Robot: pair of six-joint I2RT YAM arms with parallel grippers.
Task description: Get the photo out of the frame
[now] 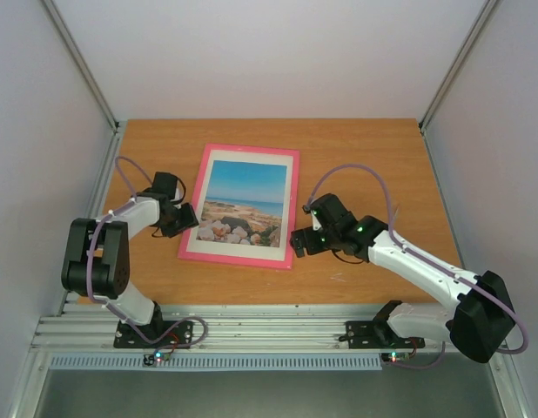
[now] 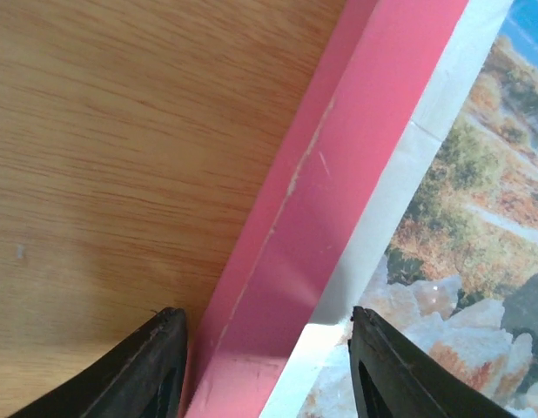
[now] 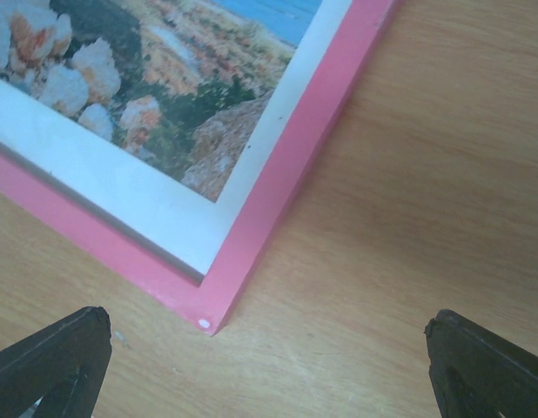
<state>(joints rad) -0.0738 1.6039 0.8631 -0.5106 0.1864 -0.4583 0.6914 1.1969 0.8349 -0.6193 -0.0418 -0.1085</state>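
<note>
The pink frame (image 1: 241, 258) lies face up in the middle of the wooden table (image 1: 373, 165). The seaside photo (image 1: 243, 205) sits inside it behind a white mat (image 1: 248, 156). My left gripper (image 1: 189, 218) is low at the frame's left side. Its jaws straddle the pink rail (image 2: 339, 174) and the mat strip (image 2: 400, 183): one fingertip (image 2: 156, 357) is on the table side, the other (image 2: 382, 357) is over the photo's edge (image 2: 478, 200). My right gripper (image 1: 297, 242) hangs wide open just off the frame's near right corner (image 3: 243, 261), with bare wood between its fingers.
White walls with metal posts close in the table on three sides. An aluminium rail (image 1: 269, 331) carrying both arm bases runs along the near edge. A purple cable (image 1: 365, 174) loops above the right arm.
</note>
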